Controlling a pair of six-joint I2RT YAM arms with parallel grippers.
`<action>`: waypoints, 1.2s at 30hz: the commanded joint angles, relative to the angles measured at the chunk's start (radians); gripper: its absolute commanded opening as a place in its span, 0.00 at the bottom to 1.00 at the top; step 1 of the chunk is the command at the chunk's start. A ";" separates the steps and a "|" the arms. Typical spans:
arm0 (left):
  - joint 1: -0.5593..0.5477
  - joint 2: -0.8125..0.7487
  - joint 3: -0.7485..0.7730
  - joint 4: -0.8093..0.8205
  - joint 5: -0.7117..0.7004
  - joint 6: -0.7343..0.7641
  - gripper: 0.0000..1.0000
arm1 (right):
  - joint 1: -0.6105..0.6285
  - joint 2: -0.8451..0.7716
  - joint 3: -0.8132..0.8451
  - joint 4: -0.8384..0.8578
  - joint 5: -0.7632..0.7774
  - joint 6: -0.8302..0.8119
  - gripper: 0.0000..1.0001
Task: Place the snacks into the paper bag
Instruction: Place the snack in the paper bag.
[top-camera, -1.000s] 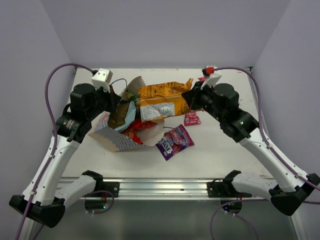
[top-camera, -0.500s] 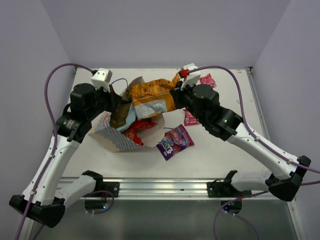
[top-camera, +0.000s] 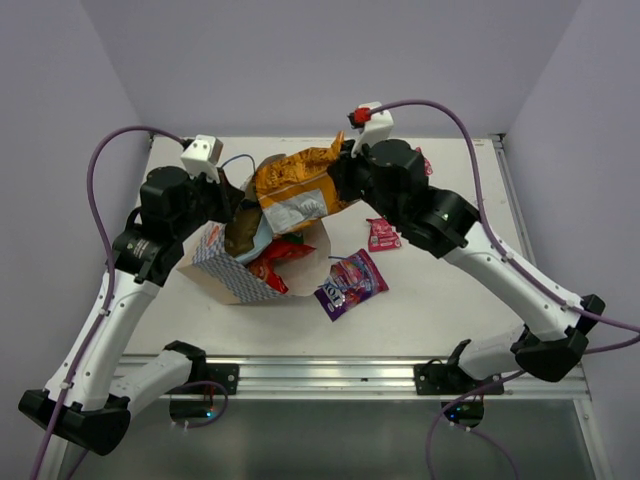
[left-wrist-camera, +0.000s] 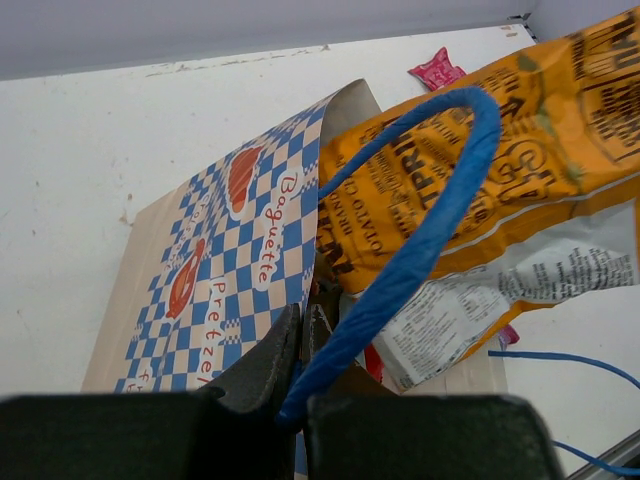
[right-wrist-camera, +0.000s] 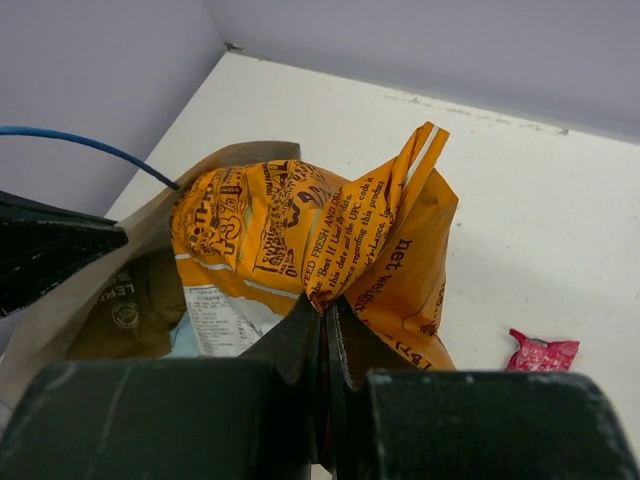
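The checkered paper bag (top-camera: 232, 278) lies on its side with its mouth facing right. My left gripper (top-camera: 232, 205) is shut on the bag's blue cord handle (left-wrist-camera: 430, 200) at the upper rim, holding the mouth up. The orange chip bag (top-camera: 290, 190) hangs half inside the mouth, and my right gripper (right-wrist-camera: 323, 305) is shut on its crumpled top edge. A red bag (top-camera: 278, 258) and a light-blue bag (top-camera: 258, 232) lie inside. On the table, a purple pack (top-camera: 348, 283) lies by the mouth and a small pink pack (top-camera: 383, 236) to its right.
Another pink pack (right-wrist-camera: 543, 353) lies near the back edge, mostly hidden behind the right arm in the top view. The enclosure's walls stand at the left, back and right. The arms' bases and a metal rail (top-camera: 320, 375) run along the near edge.
My right gripper has carried the orange chip bag leftward, further into the paper bag's mouth. The left arm and the paper bag have stayed still.
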 joint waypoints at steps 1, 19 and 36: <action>-0.002 -0.028 -0.002 0.100 0.004 -0.027 0.00 | 0.028 0.054 0.070 -0.037 -0.039 0.091 0.00; -0.002 -0.048 -0.070 0.142 0.033 -0.065 0.00 | 0.054 0.047 -0.086 0.366 -0.327 0.402 0.00; -0.002 -0.069 -0.033 0.096 -0.085 -0.030 0.00 | 0.052 -0.027 -0.126 0.351 -0.302 0.239 0.00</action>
